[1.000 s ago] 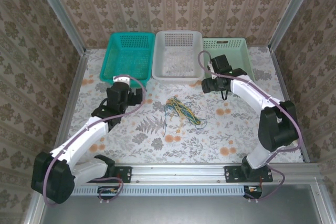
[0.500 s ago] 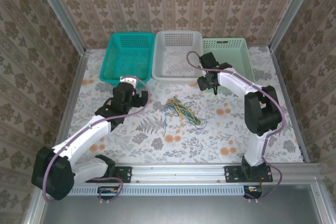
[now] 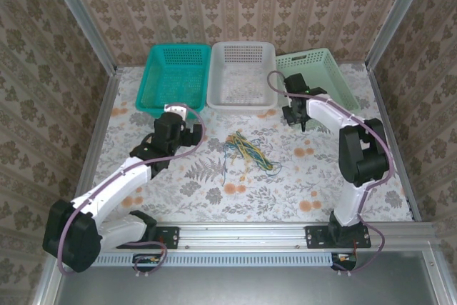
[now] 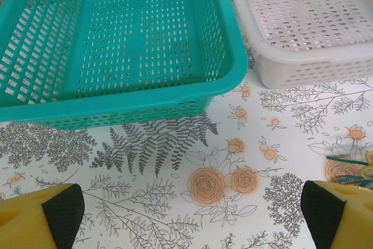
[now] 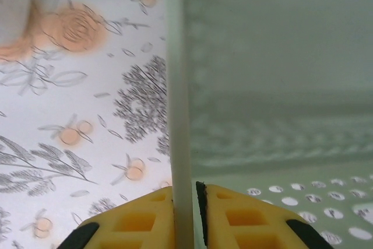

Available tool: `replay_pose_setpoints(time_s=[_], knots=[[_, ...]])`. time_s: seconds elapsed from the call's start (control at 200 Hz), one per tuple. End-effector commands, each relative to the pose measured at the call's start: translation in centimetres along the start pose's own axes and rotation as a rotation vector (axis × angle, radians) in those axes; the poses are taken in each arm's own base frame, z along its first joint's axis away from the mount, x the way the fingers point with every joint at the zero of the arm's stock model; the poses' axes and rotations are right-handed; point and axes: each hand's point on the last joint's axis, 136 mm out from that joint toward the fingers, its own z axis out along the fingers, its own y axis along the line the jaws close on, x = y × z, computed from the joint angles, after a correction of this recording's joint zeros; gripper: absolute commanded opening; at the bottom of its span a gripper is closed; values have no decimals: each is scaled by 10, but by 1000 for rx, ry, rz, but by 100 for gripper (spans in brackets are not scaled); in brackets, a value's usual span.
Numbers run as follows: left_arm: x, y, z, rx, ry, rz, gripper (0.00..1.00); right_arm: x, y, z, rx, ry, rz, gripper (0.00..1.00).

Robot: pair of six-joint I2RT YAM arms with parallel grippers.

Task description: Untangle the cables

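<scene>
We are seeing the cables (image 3: 246, 151) lying in a loose yellow, green and dark blue tangle on the flowered table (image 3: 214, 191), around its middle and a little nearer than the white basket (image 3: 241, 69). Our right gripper (image 5: 185, 193) is pinching the left rim of the pale green basket (image 3: 325, 69), its jaws nearly closed on the thin wall, and that basket is sitting tilted. Our left gripper (image 4: 189, 208) is hanging wide open and empty, just in front of the teal basket (image 4: 116, 39) and left of the tangle.
</scene>
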Motion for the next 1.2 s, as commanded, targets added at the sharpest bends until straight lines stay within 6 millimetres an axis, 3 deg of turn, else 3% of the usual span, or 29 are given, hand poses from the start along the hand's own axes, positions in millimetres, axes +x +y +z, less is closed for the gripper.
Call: replay_pose_setpoints(time_s=[0.0,0.205,0.465,0.57,0.645,0.695,0.765,0.865,0.99,1.105,1.19], knots=[[-9,-3,1,-3,-25,2,100,16,-14,-9,32,27,51,16],[-10,-7,4,5,-18,8,100,35,-26,-7,107,68,131,0],[-8,-11,6,12,-13,9,100,21,-18,-11,60,36,171,2],[-7,-16,8,19,-5,8,100,15,-15,-11,45,45,197,9],[-5,-27,11,38,7,49,100,7,-10,-14,23,30,207,30],[-4,-35,13,42,20,81,100,1,-8,-21,6,-1,215,55],[-1,-48,16,61,45,128,100,-9,-5,-38,-10,-67,206,70],[5,-72,18,125,64,197,100,-13,6,-65,-41,-149,148,73],[12,-96,20,222,77,204,100,3,20,-86,-71,-150,89,73],[18,-112,20,309,107,181,100,25,49,-101,-195,-164,37,66],[25,-117,21,334,134,157,99,39,83,-114,-365,-183,-7,64]])
